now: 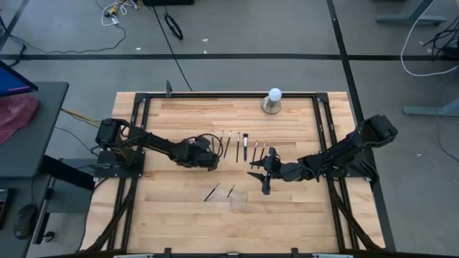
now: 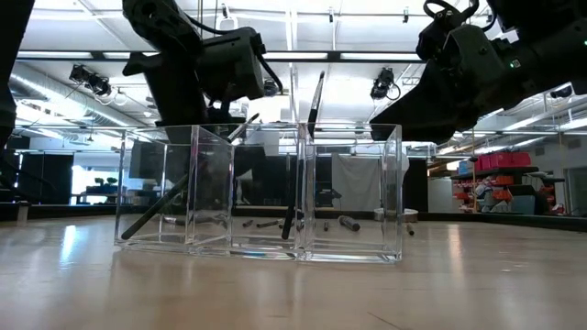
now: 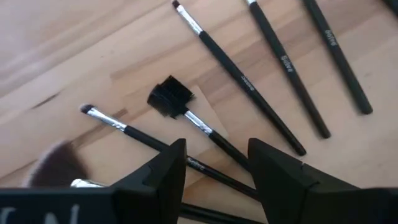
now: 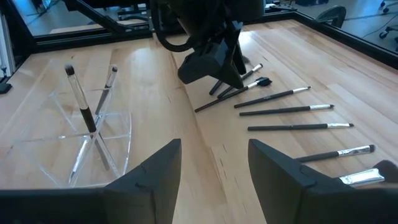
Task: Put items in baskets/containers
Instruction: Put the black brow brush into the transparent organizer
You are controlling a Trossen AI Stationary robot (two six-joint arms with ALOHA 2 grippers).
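Several slim dark-handled makeup brushes (image 1: 244, 147) lie in a row on the wooden table. My left gripper (image 3: 214, 155) is open and low over the row's left end (image 1: 209, 161). Its fingers stand on either side of two handles, one of them belonging to a comb-headed brush (image 3: 169, 98). The clear plastic container (image 4: 93, 143) stands toward the near edge (image 1: 237, 198). Two brushes (image 4: 84, 109) lean inside it, tips up, as the low view shows (image 2: 303, 156). My right gripper (image 4: 214, 152) (image 1: 262, 175) is open and empty, right of the container.
A white ball-shaped object on a grey base (image 1: 273, 100) stands at the table's far edge. Black rails (image 1: 140, 129) frame the table on the left and right. Bare wood lies near the container and toward the near edge (image 1: 301, 222).
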